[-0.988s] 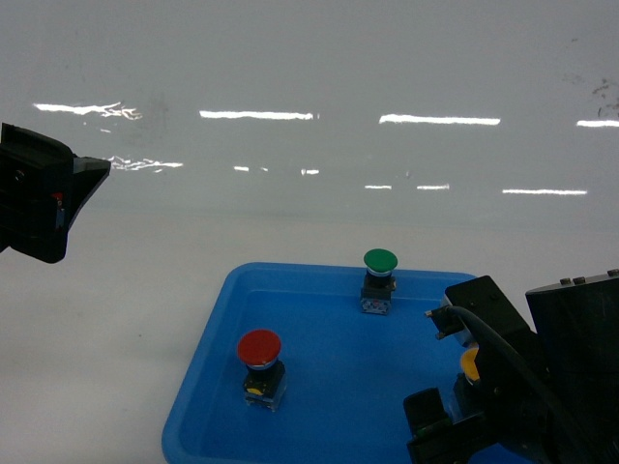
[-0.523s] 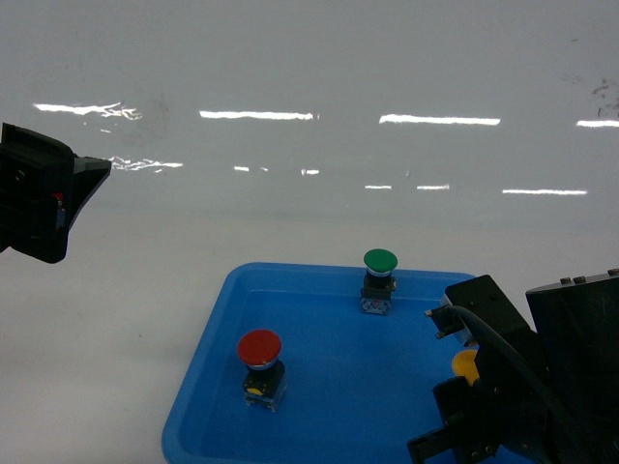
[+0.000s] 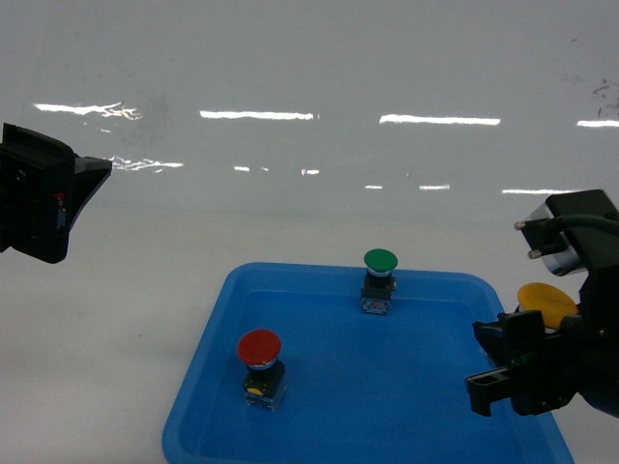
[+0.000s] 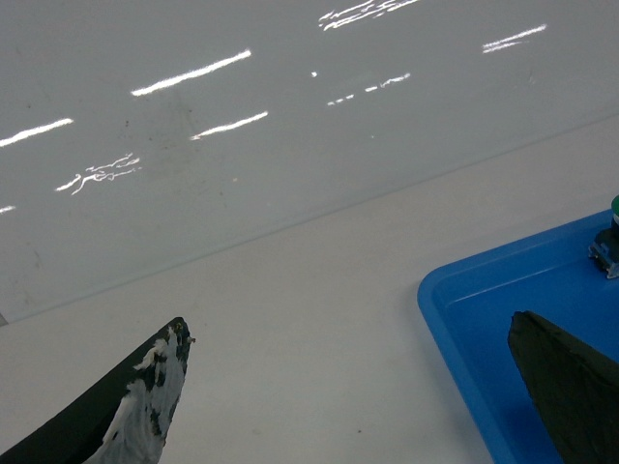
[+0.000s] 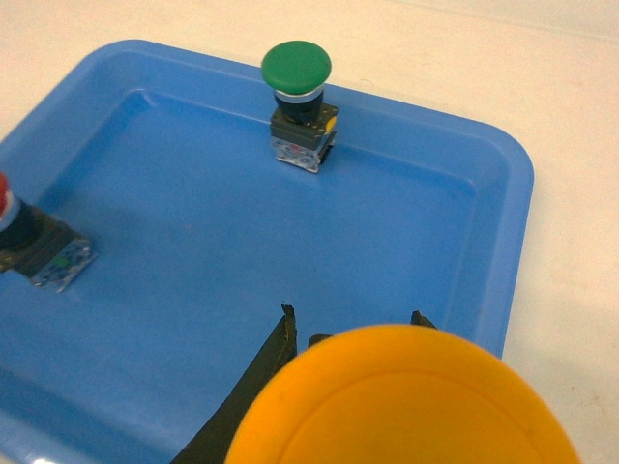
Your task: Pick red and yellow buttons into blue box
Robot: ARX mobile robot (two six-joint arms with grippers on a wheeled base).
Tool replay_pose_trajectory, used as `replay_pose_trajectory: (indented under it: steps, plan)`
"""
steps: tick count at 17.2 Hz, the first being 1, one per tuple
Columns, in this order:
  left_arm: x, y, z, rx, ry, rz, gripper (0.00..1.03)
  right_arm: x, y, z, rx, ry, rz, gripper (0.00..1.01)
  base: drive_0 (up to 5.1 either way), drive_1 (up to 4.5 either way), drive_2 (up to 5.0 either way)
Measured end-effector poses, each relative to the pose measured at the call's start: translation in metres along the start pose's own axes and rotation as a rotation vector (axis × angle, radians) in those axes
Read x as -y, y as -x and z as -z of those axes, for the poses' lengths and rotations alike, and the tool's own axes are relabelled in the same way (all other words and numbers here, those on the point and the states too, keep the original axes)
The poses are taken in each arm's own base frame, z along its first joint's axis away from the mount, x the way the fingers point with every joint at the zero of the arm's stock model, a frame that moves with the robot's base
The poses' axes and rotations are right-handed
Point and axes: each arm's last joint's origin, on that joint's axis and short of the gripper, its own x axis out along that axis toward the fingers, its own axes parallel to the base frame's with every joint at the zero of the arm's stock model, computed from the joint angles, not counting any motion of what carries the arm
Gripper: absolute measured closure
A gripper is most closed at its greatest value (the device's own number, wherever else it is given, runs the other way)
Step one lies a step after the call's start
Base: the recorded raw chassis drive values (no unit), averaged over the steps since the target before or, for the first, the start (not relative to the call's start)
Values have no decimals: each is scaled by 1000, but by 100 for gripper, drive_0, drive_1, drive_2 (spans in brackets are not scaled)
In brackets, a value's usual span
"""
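Right gripper (image 3: 542, 340) — fingers clamping yellow button (image 3: 546, 302), seemingly lifting for transfer; left gripper (image 4: 348, 387) — fingers apart, idling.

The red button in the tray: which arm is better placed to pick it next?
Probably the left. Its end effector is open and empty beside the tray, on the red button's side. The right end effector is shut on the yellow button.
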Motion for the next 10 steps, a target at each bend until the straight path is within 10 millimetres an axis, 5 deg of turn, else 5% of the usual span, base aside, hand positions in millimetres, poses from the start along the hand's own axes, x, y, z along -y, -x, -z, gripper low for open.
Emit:
replay_pose_trajectory:
  steps: [10]
  plan:
    - [0, 0, 0, 0, 0, 0, 5, -3, 87, 9, 97, -169, -39, 73, 0, 0, 0]
